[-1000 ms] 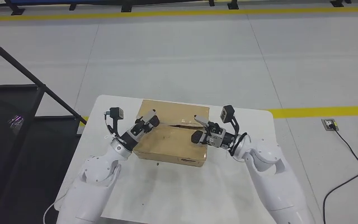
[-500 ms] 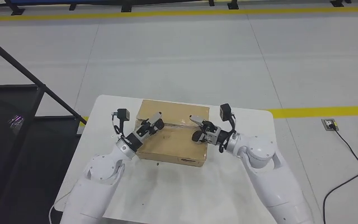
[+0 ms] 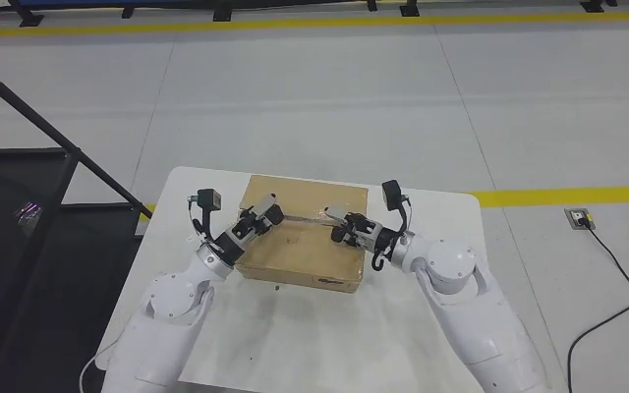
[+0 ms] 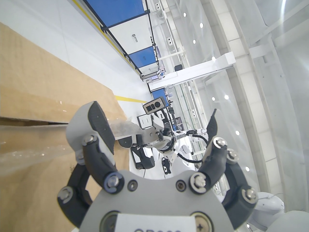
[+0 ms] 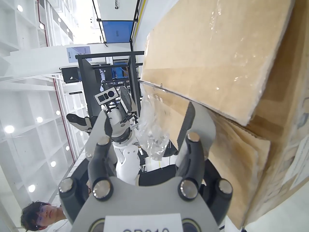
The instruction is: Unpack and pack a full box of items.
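On the smooth white table sits the box — flat, brown, made of rough cardboard. Its two top flaps are shut, with a thin crack between them. The left gripper hangs over one end of the crack, its fingers spread wide and holding nothing. The right gripper is at the other end, also spread wide and empty. Clear tape — shiny and crinkly — sticks up off the box top near the crack.

- We see a pale floor with a yellow line at 3 o'clock.
- A dark floor area lies at 9 o'clock.
- Ceiling lights shine.
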Motion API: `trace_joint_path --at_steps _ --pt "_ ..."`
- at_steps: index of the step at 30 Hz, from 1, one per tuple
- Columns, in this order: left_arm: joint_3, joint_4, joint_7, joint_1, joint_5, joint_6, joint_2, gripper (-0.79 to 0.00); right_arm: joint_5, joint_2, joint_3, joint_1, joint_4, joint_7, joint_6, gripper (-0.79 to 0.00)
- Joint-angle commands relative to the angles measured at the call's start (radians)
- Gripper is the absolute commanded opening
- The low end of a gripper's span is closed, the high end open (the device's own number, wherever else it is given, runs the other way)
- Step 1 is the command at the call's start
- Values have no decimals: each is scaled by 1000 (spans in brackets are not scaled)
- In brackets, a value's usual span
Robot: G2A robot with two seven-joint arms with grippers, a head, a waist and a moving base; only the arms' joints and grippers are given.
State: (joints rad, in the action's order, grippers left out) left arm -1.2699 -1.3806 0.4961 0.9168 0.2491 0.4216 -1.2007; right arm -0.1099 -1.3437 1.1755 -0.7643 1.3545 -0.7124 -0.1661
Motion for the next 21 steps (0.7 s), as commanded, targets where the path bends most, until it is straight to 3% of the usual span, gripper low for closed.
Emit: trace_joint_path --at_steps 1,12,21 --pt "-23 -9 -5 12 12 11 3 0 4 0 -4 4 1 3 -1 -785" --pt "-262 -60 35 136 172 43 38 0 95 -3 -43 24 32 85 10 -785" --pt "-291 -7 216 142 342 -14 46 0 146 -16 -84 51 20 185 -14 -785"
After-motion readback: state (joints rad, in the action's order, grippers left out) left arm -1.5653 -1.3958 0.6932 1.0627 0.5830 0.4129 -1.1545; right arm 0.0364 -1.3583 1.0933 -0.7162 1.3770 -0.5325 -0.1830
